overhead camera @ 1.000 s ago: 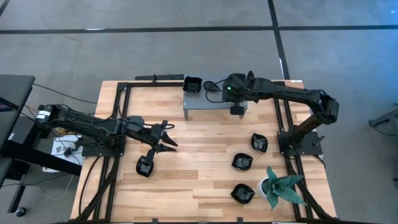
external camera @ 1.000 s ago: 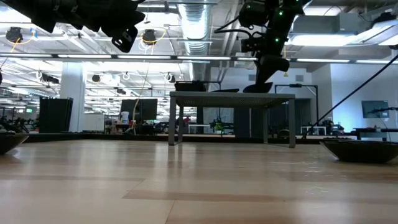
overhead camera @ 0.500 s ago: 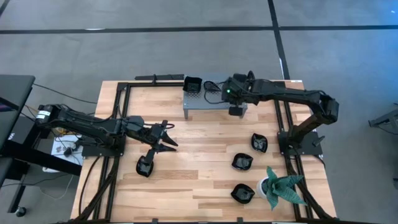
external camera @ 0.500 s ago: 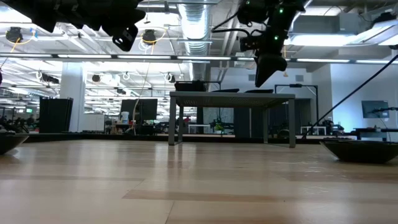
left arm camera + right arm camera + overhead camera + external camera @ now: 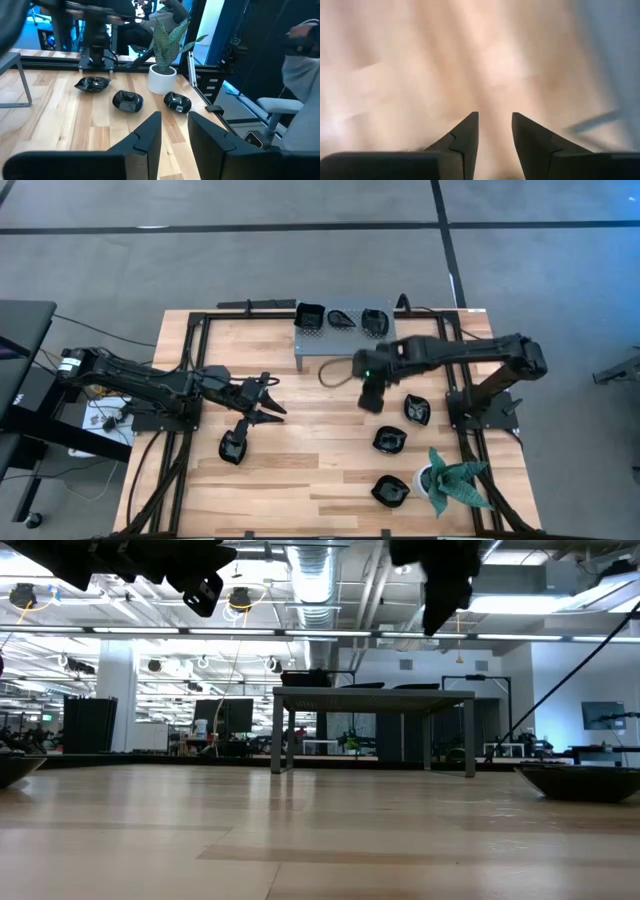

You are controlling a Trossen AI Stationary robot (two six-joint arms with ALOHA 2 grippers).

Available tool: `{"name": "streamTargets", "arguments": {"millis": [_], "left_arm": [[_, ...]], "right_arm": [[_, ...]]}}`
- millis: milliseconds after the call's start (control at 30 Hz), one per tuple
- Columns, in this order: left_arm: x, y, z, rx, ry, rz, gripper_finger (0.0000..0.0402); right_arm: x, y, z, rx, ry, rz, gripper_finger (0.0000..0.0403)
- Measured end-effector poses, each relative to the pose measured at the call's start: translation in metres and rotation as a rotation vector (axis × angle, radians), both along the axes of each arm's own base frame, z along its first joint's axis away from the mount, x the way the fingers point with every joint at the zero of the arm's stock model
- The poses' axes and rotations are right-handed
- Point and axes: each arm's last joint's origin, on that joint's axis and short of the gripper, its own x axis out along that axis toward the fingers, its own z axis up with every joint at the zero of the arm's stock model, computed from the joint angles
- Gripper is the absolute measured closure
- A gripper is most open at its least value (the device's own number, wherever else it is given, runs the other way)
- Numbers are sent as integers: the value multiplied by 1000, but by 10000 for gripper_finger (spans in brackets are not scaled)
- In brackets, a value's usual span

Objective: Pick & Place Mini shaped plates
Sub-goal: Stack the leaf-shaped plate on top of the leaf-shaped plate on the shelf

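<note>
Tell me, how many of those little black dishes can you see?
7. Three sit on the grey shelf. One lies near the left gripper. Three lie near the plant:. Others may be hidden.

**Tally: seven black dishes, two arms, one shelf, one plant**

Seven mini shaped plates show in the high view. Three sit on the one grey shelf [image 5: 335, 340]: a square plate [image 5: 311, 315], a leaf-shaped plate [image 5: 341, 318] and a rounder plate [image 5: 374, 320]. Four lie on the wooden counter [image 5: 310, 470]: one lone plate [image 5: 232, 447] on the left half, and three on the right half, namely an upper plate [image 5: 417, 410], a middle plate [image 5: 389, 441] and a lower plate [image 5: 390, 491]. There is one green plant [image 5: 452, 480] in a white pot. Two dark arms reach over the counter, each with one end effector: the left end effector [image 5: 268, 402] and the right end effector [image 5: 370, 400], each with two fingers set apart.
</note>
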Motion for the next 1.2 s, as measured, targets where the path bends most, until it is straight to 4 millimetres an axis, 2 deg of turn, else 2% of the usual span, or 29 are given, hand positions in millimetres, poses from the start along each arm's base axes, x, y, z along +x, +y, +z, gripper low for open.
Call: {"name": "streamTargets", "arguments": {"millis": [167, 267, 333, 533, 667, 800, 967, 1200], "left_arm": [[0, 0, 0, 0, 0, 0, 304], [0, 0, 0, 0, 1, 0, 304], [0, 0, 0, 0, 0, 0, 304], [0, 0, 0, 0, -4, 0, 304], [0, 0, 1, -9, -7, 1, 304], [0, 0, 2, -29, -8, 4, 304], [0, 0, 3, -31, -18, 4, 304], [0, 0, 3, -31, -20, 3, 304]], "right_arm": [[-5, 53, -24, 62, 76, 147, 290], [-8, 80, -44, 96, 102, 121, 290], [-13, 95, -63, 114, 196, 95, 290], [-10, 132, -104, 87, 340, 139, 290], [-6, 139, -128, 71, 436, 143, 290], [-1, 136, -147, 66, 517, 116, 290], [3, 132, -159, 66, 563, 107, 290], [5, 129, -162, 59, 566, 116, 292]]}}
